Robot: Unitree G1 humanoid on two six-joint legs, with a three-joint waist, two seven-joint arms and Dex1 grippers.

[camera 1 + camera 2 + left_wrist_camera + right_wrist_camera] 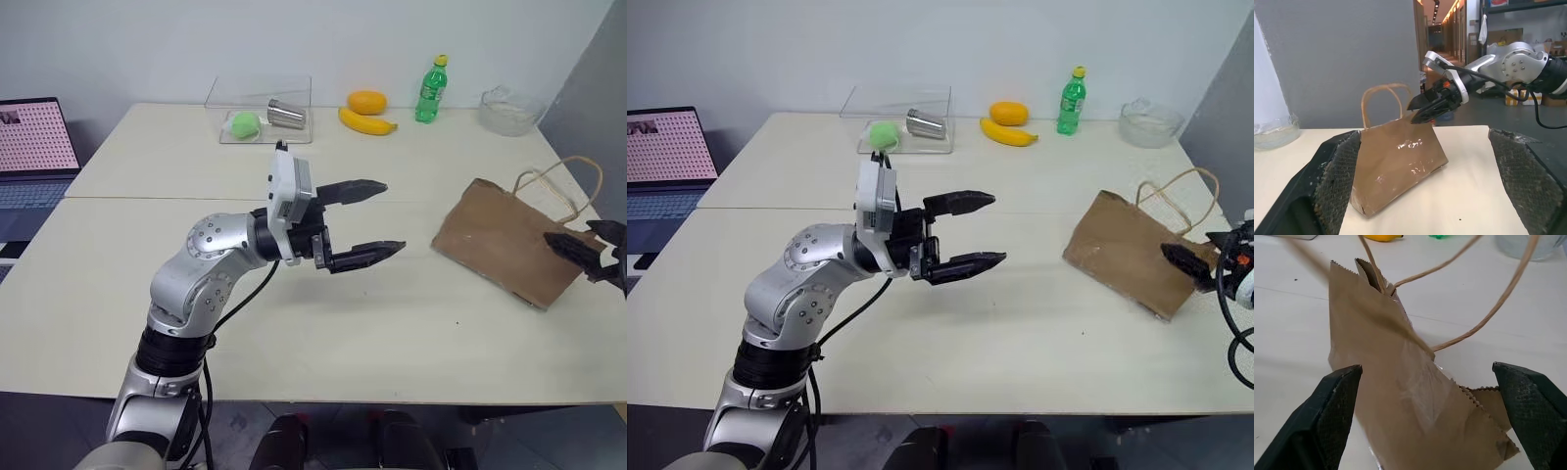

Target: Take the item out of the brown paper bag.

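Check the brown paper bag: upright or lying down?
Upright. The brown paper bag stands upright on the table, loop handles standing up above its mouth.

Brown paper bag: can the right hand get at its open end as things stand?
Probably yes. The right hand is open at the handle end of the brown paper bag, which stands upright on the table, and nothing stands between them. The mouth looks pressed nearly flat, so reaching inside may be harder.
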